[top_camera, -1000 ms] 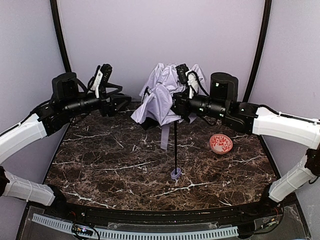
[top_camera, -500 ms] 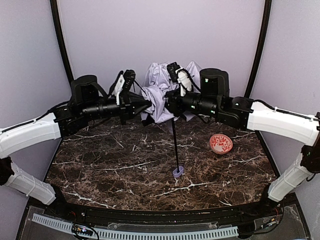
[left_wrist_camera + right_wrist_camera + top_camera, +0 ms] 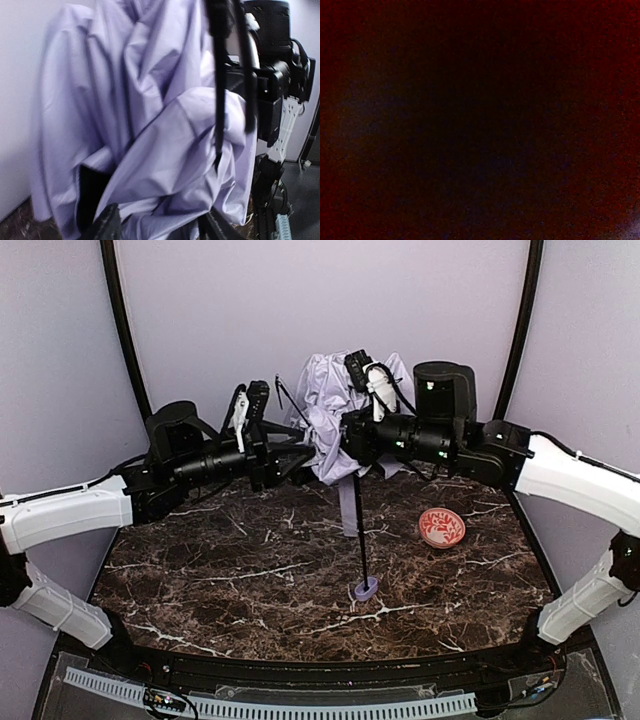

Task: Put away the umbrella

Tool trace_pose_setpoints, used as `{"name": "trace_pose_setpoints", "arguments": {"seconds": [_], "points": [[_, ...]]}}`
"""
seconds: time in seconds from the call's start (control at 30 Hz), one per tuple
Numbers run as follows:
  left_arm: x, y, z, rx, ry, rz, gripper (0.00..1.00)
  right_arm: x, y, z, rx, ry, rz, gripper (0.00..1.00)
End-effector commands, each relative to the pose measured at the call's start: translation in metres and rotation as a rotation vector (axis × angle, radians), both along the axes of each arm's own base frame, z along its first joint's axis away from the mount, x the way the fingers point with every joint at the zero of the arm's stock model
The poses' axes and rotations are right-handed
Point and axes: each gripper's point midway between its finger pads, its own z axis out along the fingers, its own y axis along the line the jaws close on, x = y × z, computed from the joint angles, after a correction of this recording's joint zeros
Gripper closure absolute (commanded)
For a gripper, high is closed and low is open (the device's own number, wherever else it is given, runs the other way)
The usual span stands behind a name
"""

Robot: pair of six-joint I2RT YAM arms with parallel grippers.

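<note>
Dark brown marble counter (image 3: 200, 560) with a small round red-patterned bowl (image 3: 441, 527) on it. To the left of the bowl and farther back, raised above the counter: a folding umbrella (image 3: 325, 400) with crumpled pale lavender fabric, half collapsed. Below the fabric a thin black shaft (image 3: 357, 530), slanting down toward the near side, left of the bowl and apart from it. At its end a small lavender handle (image 3: 366, 589), apparently touching the counter, nearer to the arm bases than the bowl. Right tool (image 3: 347, 445) pushed into the fabric, behind and left of the bowl, clenched on the umbrella and carrying it; its fingers covered by the cloth. Right wrist view almost black, nothing to read there. Left tool (image 3: 293, 454) even farther left of the bowl, at the edge of the fabric, released: black fingers (image 3: 107, 225) standing apart, lavender cloth showing between them, not pinched as far as visible.
</note>
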Motion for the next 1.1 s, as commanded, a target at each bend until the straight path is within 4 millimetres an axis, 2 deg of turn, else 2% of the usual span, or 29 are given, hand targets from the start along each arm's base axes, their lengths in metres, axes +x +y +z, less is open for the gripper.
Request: {"name": "trace_pose_setpoints", "arguments": {"seconds": [0.0, 0.07, 0.2, 0.3, 0.4, 0.47, 0.6, 0.67, 0.73, 0.8, 0.83, 0.87, 0.97, 1.07], "points": [[0.02, 0.05, 0.012, -0.041, 0.054, 0.276, 0.37, 0.031, -0.048, 0.04, 0.045, 0.059, -0.272, 0.87], [0.015, 0.071, 0.001, 0.011, 0.105, 0.349, 0.3, 0.053, -0.067, 0.038, -0.016, 0.07, -0.404, 0.89], [0.003, 0.106, -0.018, 0.017, 0.136, 0.445, 0.26, 0.089, -0.101, 0.033, -0.203, 0.012, -0.678, 0.9], [-0.003, 0.119, -0.021, 0.001, 0.135, 0.476, 0.24, 0.11, -0.099, 0.013, -0.351, 0.008, -0.778, 0.9], [0.0, 0.123, -0.023, 0.013, 0.153, 0.499, 0.23, 0.114, -0.065, -0.022, -0.407, 0.122, -0.694, 0.88], [0.004, 0.121, -0.027, 0.037, 0.17, 0.508, 0.23, 0.112, -0.036, -0.055, -0.417, 0.219, -0.616, 0.85], [0.015, 0.12, -0.043, 0.1, 0.211, 0.538, 0.23, 0.094, 0.034, -0.124, -0.423, 0.399, -0.355, 0.76], [0.019, 0.121, -0.05, 0.129, 0.23, 0.549, 0.22, 0.074, 0.072, -0.155, -0.441, 0.473, -0.156, 0.59], [0.023, 0.127, -0.053, 0.141, 0.248, 0.564, 0.22, 0.063, 0.093, -0.171, -0.451, 0.51, -0.022, 0.42], [0.026, 0.134, -0.058, 0.15, 0.273, 0.586, 0.22, 0.058, 0.1, -0.174, -0.479, 0.505, 0.053, 0.22], [0.028, 0.139, -0.06, 0.156, 0.284, 0.598, 0.21, 0.058, 0.099, -0.172, -0.491, 0.495, 0.071, 0.07], [0.029, 0.143, -0.061, 0.159, 0.288, 0.611, 0.21, 0.058, 0.097, -0.166, -0.496, 0.479, 0.085, 0.01], [0.032, 0.153, -0.067, 0.185, 0.301, 0.643, 0.21, 0.062, 0.078, -0.137, -0.462, 0.448, 0.109, 0.0], [0.034, 0.157, -0.076, 0.222, 0.315, 0.665, 0.21, 0.063, 0.045, -0.114, -0.443, 0.408, 0.057, 0.01]]}}
